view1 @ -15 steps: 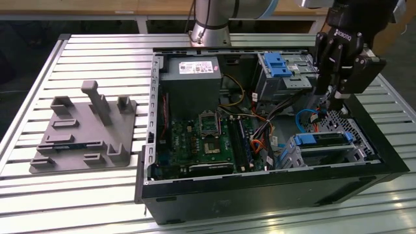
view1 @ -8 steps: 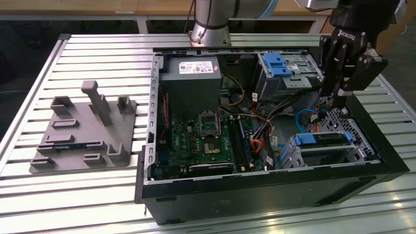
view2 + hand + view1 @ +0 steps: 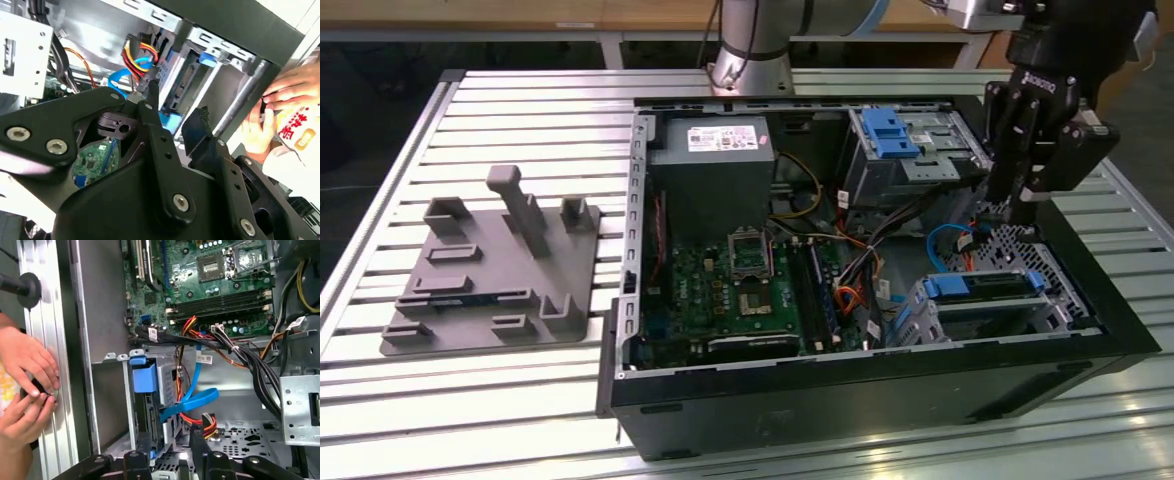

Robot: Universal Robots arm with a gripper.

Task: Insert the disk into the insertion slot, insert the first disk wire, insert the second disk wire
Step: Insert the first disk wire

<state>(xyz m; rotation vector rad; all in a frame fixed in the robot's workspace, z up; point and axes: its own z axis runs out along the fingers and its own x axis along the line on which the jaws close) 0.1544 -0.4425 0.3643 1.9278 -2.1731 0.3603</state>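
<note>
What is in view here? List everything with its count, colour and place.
table: one, silver, slatted, under everything.
computer case: one, black, open, on the table.
fixture plate: one, grey, on the table at the exterior view's left.
motherboard: one, green, inside the case.
drive bay: one, grey with blue latch, inside the case.
disk: one, silver in blue carrier, sitting in the insertion slot.
flat cable: one, blue, beside the slot.
wires: several, red and yellow, beside the slot.
person's hands: two, in front of the person's body outside the case wall.
gripper: one, black, open, near the flat cable.
</note>
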